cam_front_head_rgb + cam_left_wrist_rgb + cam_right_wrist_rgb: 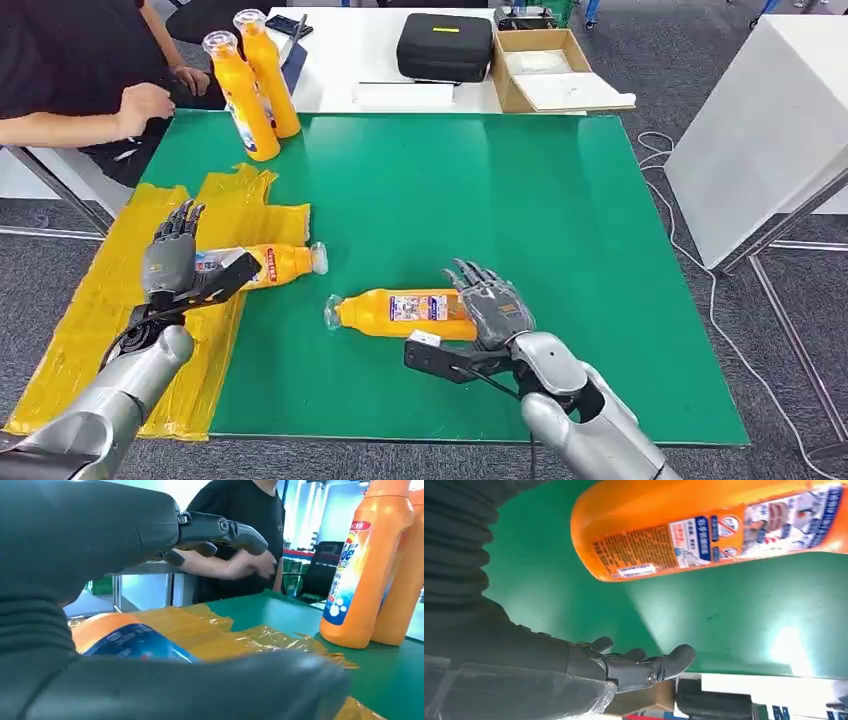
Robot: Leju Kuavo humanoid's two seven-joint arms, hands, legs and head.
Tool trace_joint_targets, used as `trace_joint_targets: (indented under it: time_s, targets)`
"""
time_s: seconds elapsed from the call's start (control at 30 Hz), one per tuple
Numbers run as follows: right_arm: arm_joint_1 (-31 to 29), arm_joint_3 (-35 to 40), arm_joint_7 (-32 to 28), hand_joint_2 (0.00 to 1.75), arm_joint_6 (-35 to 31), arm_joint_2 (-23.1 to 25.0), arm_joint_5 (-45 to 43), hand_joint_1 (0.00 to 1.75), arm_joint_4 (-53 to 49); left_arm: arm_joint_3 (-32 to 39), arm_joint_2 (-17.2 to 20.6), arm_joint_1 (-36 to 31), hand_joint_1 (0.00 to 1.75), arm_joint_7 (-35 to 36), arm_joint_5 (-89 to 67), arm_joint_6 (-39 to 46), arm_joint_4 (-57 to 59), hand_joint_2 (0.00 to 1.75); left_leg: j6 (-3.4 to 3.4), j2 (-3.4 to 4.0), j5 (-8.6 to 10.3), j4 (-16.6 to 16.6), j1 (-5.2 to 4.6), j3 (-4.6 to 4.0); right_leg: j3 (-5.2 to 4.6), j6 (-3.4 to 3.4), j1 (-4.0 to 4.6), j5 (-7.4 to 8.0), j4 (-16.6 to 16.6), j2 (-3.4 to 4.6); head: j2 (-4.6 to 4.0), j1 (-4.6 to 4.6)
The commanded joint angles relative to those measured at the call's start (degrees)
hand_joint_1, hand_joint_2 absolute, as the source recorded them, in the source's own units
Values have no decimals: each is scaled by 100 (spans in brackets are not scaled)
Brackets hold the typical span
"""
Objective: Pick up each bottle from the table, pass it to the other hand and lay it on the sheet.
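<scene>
**Both hands open beside lying bottles**

While the right hand (497,310) sits at the base end of a lying orange bottle (405,313), its fingers are extended and slightly spread, holding nothing. Palm faces the bottle's base; from the head view I cannot tell whether it touches. In the right wrist view the fingers (644,667) are straight and apart, with bare green mat between them and the bottle (709,527). Right forearm comes in from the lower edge, wrist bent toward the bottle. That bottle lies on its side on the green mat (520,200), cap pointing toward the robot's left, clear of the sheet.

Left hand (172,258): fingers extended upward and apart, nothing gripped. It hovers over the base end of a second lying bottle (268,264); contact cannot be judged. Left wrist view shows the bottle's blue label (135,642) just under the palm, with the fingers (220,532) stretched out above it. This bottle lies on the yellow plastic sheet (80,340), its cap end reaching onto the green mat.

Two more orange bottles (252,85) stand upright, touching, at the mat's far left corner. A person's hand (143,105) rests near them. Beyond the mat: a black case (444,45) and a cardboard box (545,70) on a white table (345,50).
</scene>
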Motion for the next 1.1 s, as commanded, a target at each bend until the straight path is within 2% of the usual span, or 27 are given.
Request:
trace_joint_targets:
  time_s: [0.03, 0.37, 0.47, 0.53, 0.67, 0.87, 1.1]
  targets:
    - [-474, -175, 2, 175, 66, 531, 339, 0, 1446, 457, -321, -256, 0, -633, 1251, -162, -279, 0, -6, -6, 1, 1, 4, 3, 6, -2, 4, 0, -3, -8, 0, 0]
    - [-500, -245, -37, 175, 47, 582, 418, 0, 1552, 476, -331, -154, 0, -630, 1467, -269, -538, 0, -8, -6, -5, 3, 2, 16, 17, -2, 2, -6, 1, -10, 0, 0]
    - [-579, -398, -56, 175, 19, 707, 530, 0, 1863, 829, -561, 3, 0, -1009, 2695, -810, -1238, 0, -6, -6, -2, 2, 2, 9, 10, 0, 2, -4, 0, -10, 0, 0]
    - [-713, -410, -141, 175, -87, 751, 593, 0, 2181, 805, -651, 159, 0, -955, 3495, -1180, -1884, 0, -7, -9, -4, 5, 2, 12, 15, 0, 2, -6, 2, -13, 0, 0]
    - [-1022, -308, -267, 175, -223, 778, 557, 0, 2714, 382, -621, 376, 0, -991, 4449, -1447, -2716, 0, -8, -6, -5, 9, 1, 10, 13, 1, 2, -4, 3, -10, 0, -2]
    - [-1078, -283, -300, 175, -253, 806, 523, 0, 2823, 265, -574, 367, 0, -1011, 4564, -1425, -2732, 0, -11, -6, -6, 5, 0, 20, 22, -1, 0, -7, 2, -11, 0, -2]
    - [-1591, 67, -458, 175, -314, 915, 64, 0, 3696, -372, -392, 344, 0, -1188, 5122, -1272, -3165, 0, -6, 1, 0, 5, 2, 4, 5, 0, 1, 1, 3, -2, 0, -2]
